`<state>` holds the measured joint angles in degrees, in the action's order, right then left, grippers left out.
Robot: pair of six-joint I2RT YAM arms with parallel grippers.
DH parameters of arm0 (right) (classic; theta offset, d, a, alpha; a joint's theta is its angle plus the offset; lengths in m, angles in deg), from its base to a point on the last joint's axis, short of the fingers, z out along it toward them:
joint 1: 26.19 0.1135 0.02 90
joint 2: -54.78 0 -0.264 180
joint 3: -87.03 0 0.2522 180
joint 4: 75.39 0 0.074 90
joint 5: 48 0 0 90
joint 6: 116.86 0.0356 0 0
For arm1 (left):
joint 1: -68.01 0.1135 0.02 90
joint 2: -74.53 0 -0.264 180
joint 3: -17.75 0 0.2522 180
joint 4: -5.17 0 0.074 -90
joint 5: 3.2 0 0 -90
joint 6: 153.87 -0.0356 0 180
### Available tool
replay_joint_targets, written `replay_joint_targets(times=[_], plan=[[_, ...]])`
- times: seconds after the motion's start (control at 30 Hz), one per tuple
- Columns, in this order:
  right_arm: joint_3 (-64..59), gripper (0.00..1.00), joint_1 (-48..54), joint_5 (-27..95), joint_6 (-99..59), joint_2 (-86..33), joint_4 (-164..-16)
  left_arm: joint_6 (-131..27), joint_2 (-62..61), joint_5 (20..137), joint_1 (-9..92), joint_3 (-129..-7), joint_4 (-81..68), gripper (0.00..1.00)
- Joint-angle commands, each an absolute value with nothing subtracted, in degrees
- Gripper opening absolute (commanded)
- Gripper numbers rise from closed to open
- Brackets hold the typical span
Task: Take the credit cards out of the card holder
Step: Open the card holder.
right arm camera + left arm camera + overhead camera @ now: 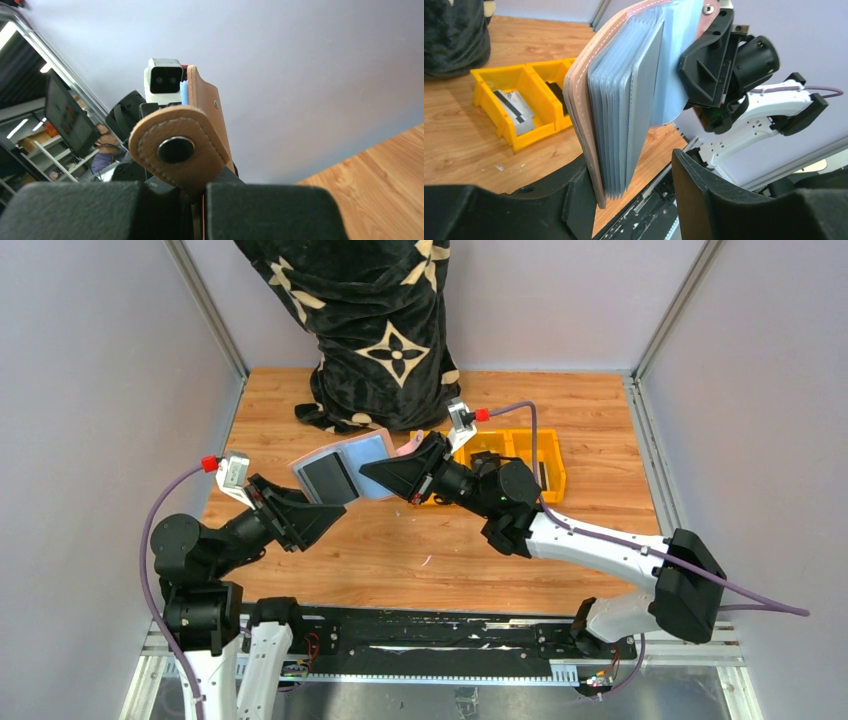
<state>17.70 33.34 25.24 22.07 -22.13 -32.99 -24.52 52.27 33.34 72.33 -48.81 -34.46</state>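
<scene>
From above, the card holder (338,472) is held up off the wooden counter (400,555), spread open between the two arms, its faces showing dark grey and pale blue inside a pinkish-tan edge. The left gripper (330,506) meets its lower corner and the right gripper (378,475) its far side. Behind the right gripper sits a yellow plastic bin (553,472) with several compartments, and a black plush cloth (370,330) with cream flower motifs stands at the back. In the left wrist view, the holder is a stitched leather cover around a fan of thin grey sleeves (624,125) with rounded corners, backed by a smooth pale blue sheet (674,75). Its lower edge rests against one left finger, with a clear gap to the other, so these jaws stand apart. In the right wrist view, a rounded tan leather tab (192,170) with white stitching and a dark round snap stud (175,149) rises from the right gripper's fingers (275,210), which are pressed together on it.
</scene>
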Motion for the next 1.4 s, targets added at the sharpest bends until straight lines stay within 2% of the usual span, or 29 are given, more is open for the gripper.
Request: replay_joint_targets(times=[0.0,0.2,0.43,0.6,0.73,0.9,0.93,0.97,1.0,1.07,1.13,1.2,1.37], plan=[[18.68,0.0,34.27,29.7,27.61,-23.47,-18.41,-19.29,53.26,32.14,72.31,-48.72,-28.7,0.56],[20.26,0.0,34.84,30.39,30.25,-24.34,-14.01,-10.05,53.18,31.23,72.28,-46.94,-19.67,0.6],[21.41,0.0,35.15,31.22,34.05,-25.98,-8.77,1.9,51.72,30.64,72.3,-43.39,-6.57,0.59],[20.9,0.0,35.22,30.76,35.48,-27.11,-6.72,5.17,50.07,30.14,72.3,-44.13,-1.86,0.47],[21.09,0.0,35.29,31.12,35.39,-27.26,-6.57,5.3,50.14,29.87,72.32,-44.61,-1.91,0.32],[20.87,0.0,35.29,29.79,35.53,-28.02,-7.27,3.06,50.53,30.65,72.32,-44.72,-4.07,0.21],[21.09,0.05,35.06,29.14,35.66,-27.83,-7.95,1.87,50.53,30.94,72.32,-44.89,-4.99,0.19],[21.45,0.15,34.57,28.45,35.78,-27.39,-8.98,0.22,50.49,31.3,72.32,-45.34,-6.58,0.17],[21.99,0.32,33.46,27.1,36.03,-26.79,-10.3,-2.13,50.44,32.02,72.32,-45.89,-8.96,0.15],[23.02,0.45,31.14,25.25,36.69,-24.69,-14.22,-7.79,50.24,33.12,72.32,-47.44,-14.92,0.12],[24.66,0.64,27.13,23.13,36.59,-21.7,-18.3,-15.7,49.84,35.72,72.32,-49.2,-22.65,0.1],[25.09,0.74,24.19,21.39,34.78,-17.52,-25.6,-24.42,48.76,38.93,72.32,-51.28,-31.19,0.08],[19.5,0.8,17.69,21.93,20.7,-4.5,-57.36,-39.99,42.22,41.78,72.32,-55.86,-46.91,0.03]])
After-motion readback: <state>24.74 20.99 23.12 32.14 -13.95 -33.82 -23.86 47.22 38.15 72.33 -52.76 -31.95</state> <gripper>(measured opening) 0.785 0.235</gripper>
